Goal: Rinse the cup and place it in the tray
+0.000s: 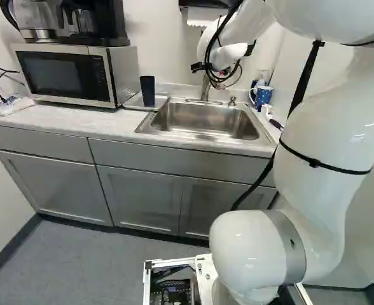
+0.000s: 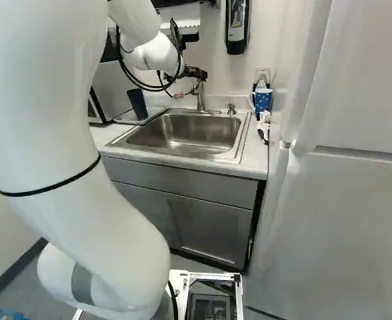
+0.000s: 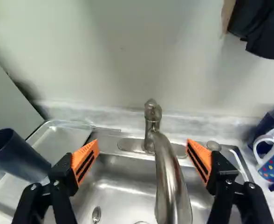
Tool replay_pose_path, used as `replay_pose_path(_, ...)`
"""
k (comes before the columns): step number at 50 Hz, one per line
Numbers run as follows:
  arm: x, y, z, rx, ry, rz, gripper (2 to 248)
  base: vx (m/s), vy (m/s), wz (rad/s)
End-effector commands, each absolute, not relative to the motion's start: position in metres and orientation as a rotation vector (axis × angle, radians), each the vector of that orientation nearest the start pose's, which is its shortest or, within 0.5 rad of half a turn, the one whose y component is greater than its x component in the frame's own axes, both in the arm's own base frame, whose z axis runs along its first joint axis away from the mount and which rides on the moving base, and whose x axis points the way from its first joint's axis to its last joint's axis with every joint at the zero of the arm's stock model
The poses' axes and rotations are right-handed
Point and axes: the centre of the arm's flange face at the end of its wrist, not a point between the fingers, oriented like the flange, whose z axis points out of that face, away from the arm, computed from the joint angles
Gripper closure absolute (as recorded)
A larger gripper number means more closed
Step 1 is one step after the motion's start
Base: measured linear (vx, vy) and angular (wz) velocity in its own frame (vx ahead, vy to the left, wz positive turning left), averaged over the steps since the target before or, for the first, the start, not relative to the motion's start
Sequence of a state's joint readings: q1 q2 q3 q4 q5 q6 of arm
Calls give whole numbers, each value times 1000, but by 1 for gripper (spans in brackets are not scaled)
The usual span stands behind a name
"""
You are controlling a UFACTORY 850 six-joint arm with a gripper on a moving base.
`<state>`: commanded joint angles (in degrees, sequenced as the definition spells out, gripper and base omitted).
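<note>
The gripper [image 2: 195, 75] hangs over the back of the sink [image 2: 183, 137], near the faucet. In the wrist view the gripper [image 3: 142, 158] is open, its orange pads wide apart. The faucet [image 3: 167, 172] rises between them, touched by neither as far as I can tell. A dark cup [image 1: 147, 91] stands upright on the clear tray [image 1: 133, 101], left of the sink. In the wrist view the cup [image 3: 17, 156] is beside the left finger, on the tray [image 3: 62, 140], with nothing gripping it.
A microwave [image 1: 66, 73] carrying coffee makers stands beyond the tray. A blue dotted mug [image 2: 263, 100] is at the sink's other side, near the fridge [image 2: 343, 200]. A soap dispenser [image 2: 237, 27] hangs on the wall. Something like a spoon [image 3: 96, 214] lies in the sink.
</note>
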<state>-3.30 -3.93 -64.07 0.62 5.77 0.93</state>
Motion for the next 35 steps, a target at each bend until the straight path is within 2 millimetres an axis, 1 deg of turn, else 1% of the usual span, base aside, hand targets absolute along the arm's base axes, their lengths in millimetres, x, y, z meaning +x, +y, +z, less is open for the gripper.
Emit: replay_pose_path(35, 461, -41, 607, -2928, 142, -1216, 3, 0, 0, 0)
